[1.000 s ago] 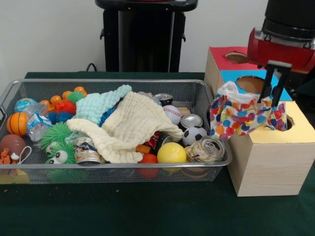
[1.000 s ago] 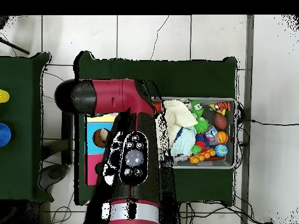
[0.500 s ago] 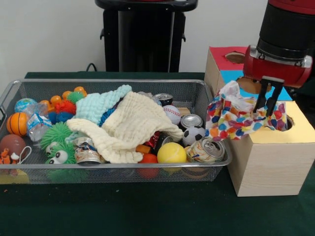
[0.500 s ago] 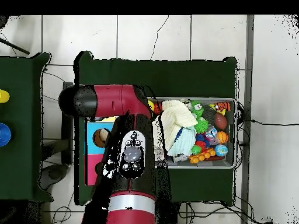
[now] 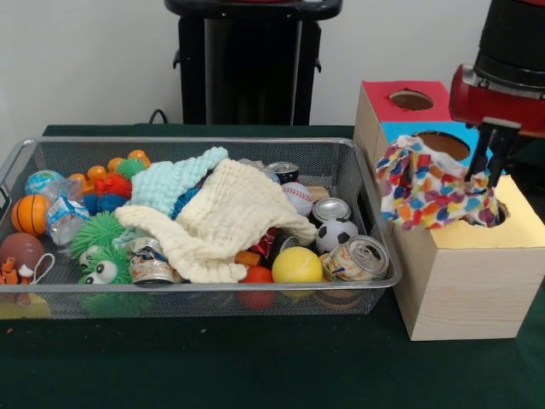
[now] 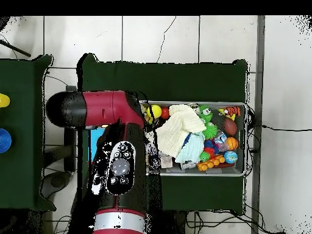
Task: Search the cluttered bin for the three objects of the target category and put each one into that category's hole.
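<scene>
While the pincer [image 5: 488, 160] grips the spotted cloth [image 5: 433, 192] draped just below it, I'd lower it squarely over the yellow box's hole [image 5: 501, 212] before letting go.

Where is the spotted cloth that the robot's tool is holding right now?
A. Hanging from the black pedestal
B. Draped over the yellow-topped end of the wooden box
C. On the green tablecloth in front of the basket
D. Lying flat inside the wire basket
B: the spotted cloth hangs from the tool and spreads over the yellow top of the wooden box, outside the wire basket.
</scene>
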Controlling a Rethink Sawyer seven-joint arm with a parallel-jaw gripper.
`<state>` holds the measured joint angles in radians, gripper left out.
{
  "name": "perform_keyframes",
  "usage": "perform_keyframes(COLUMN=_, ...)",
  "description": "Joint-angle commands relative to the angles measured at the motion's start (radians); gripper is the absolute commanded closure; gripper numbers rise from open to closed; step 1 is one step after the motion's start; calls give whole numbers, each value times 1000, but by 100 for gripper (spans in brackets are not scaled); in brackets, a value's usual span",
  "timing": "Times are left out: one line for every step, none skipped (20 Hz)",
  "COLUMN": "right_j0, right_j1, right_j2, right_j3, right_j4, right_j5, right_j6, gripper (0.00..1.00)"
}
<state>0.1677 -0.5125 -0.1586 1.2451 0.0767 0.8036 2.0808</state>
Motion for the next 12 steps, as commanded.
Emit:
perform_keyframes(right_j0=32, right_j1=1, right_j2=-27, right_j3=37, right_j4=65, right_j5=159, right_j6=318, gripper=100)
perform_keyframes(right_j0=37, right_j1=-1, right_j2=-29, right_j3=41, right_j4=72, right_j5=158, right_j6=320, gripper=100)
perform_keyframes(right_j0=37, right_j1=-2, right_j2=-30, right_j3=46, right_j4=77, right_j5=152, right_j6=316, gripper=100)
perform_keyframes(right_j0=39, right_j1=1, right_j2=-32, right_j3=42, right_j4=81, right_j5=156, right_j6=317, gripper=100)
perform_keyframes(right_j0=41, right_j1=2, right_j2=-35, right_j3=41, right_j4=82, right_j5=154, right_j6=315, gripper=100)
perform_keyframes(right_j0=43, right_j1=7, right_j2=-37, right_j3=39, right_j4=86, right_j5=152, right_j6=316, gripper=100)
perform_keyframes(right_j0=46, right_j1=9, right_j2=-39, right_j3=43, right_j4=90, right_j5=144, right_j6=318, gripper=100)
perform_keyframes(right_j0=49, right_j1=13, right_j2=-40, right_j3=46, right_j4=94, right_j5=135, right_j6=319, gripper=100)
perform_keyframes(right_j0=52, right_j1=17, right_j2=-41, right_j3=50, right_j4=98, right_j5=126, right_j6=319, gripper=100)
perform_keyframes(right_j0=55, right_j1=21, right_j2=-43, right_j3=50, right_j4=102, right_j5=122, right_j6=321, gripper=100)
perform_keyframes(right_j0=59, right_j1=24, right_j2=-46, right_j3=51, right_j4=106, right_j5=118, right_j6=322, gripper=100)
perform_keyframes(right_j0=63, right_j1=26, right_j2=-49, right_j3=51, right_j4=107, right_j5=117, right_j6=325, gripper=100)
